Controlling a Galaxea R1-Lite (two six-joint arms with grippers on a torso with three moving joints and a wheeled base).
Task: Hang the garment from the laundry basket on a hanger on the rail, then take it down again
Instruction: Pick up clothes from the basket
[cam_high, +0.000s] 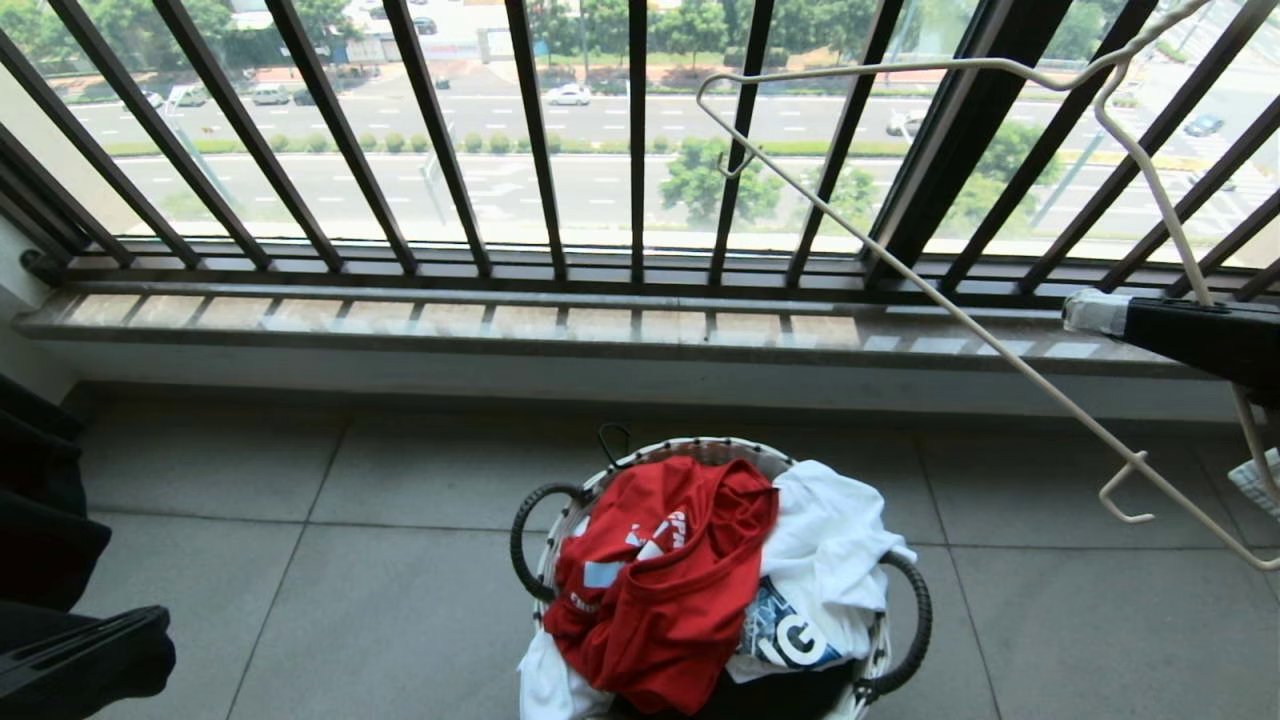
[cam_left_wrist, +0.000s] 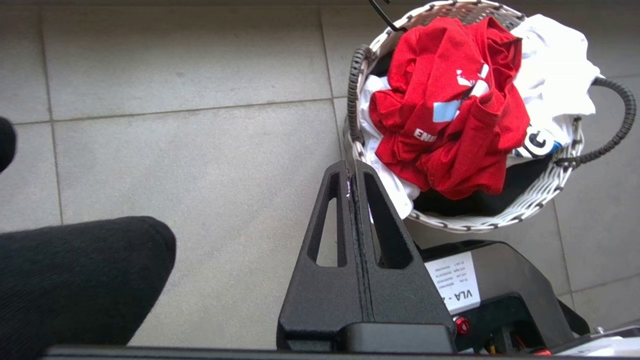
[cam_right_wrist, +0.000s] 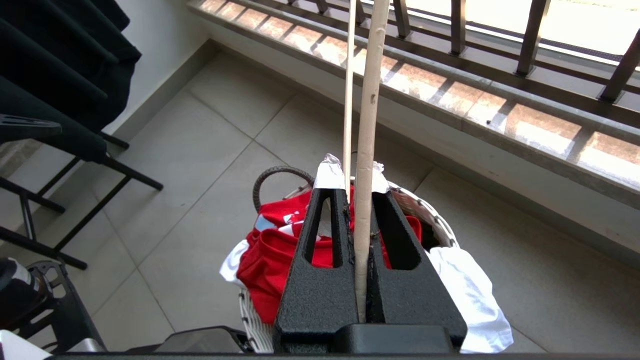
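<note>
Nearest to us, at about six o'clock on the tiled floor (cam_high: 380, 600), sits the laundry basket (cam_high: 700, 452), its white woven rim ringed by black loop handles. The red garment (cam_high: 665, 580) lies crumpled on top of the pile inside it, white lettering and a small blue-white patch showing among the folds. A white T-shirt (cam_high: 835, 560) with dark print lies just beside it on the three o'clock side, and something black sits under both.

Our left gripper (cam_left_wrist: 352, 172) hangs over the floor just beside the basket's rim, its two fingers pressed flat together with nothing between them. In the head view that arm shows only as a dark shape at about eight o'clock.

Our right gripper (cam_right_wrist: 356, 192) comes in at three o'clock, level and higher up, its fingers clamped on the thin white hanger (cam_high: 950, 310). The wire runs on past the taped fingertips, and the hanger's frame slants from one o'clock down toward four.

Farthest off, from ten to two o'clock, we see the stone sill (cam_high: 560, 325) and the dark barred window railing (cam_high: 540, 140), with a road and trees beyond.
</note>
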